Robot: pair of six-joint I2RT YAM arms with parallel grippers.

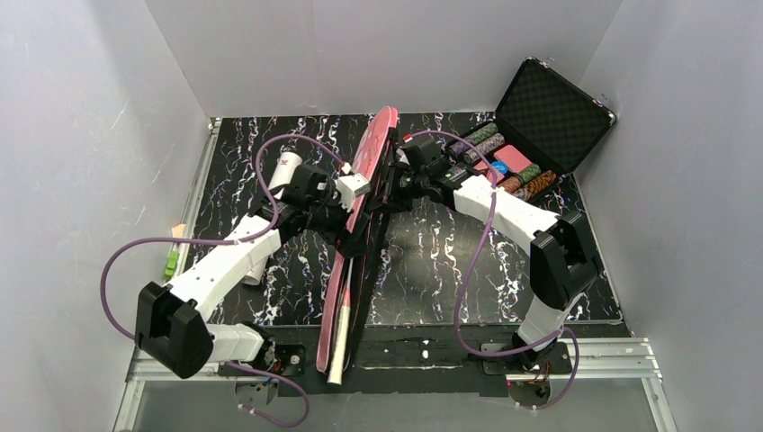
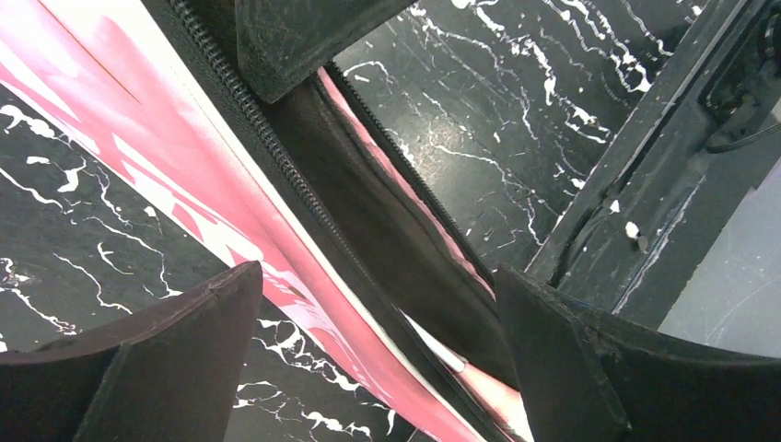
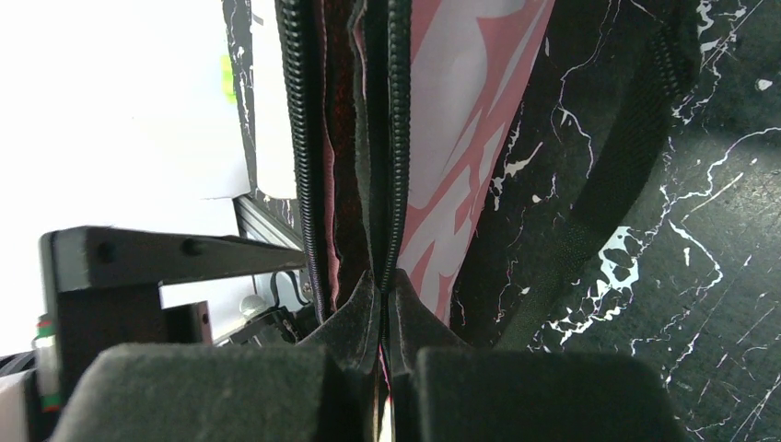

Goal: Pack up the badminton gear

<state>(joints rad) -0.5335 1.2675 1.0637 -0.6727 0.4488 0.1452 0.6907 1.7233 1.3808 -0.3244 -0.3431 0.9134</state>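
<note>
The long pink racket bag [image 1: 360, 216] stands on its edge and runs from the back middle to the near edge. Its zip is open. My right gripper [image 1: 389, 183] is shut on one black zip edge of the bag [image 3: 396, 166], the fingertips [image 3: 405, 304] pressed together on it. My left gripper [image 1: 356, 225] is open and straddles the bag's open mouth [image 2: 368, 230], touching nothing clearly. A white handle end [image 1: 338, 355] shows at the bag's near end. The white-grey tube [image 1: 281, 171] lies behind my left arm. The shuttlecocks and racket heads are out of view.
An open black case [image 1: 549, 112] with patterned chip rolls stands at the back right. A small green and yellow thing [image 1: 171, 261] lies at the left table edge. Grey walls close in three sides. A metal rail [image 1: 594, 351] runs along the near edge.
</note>
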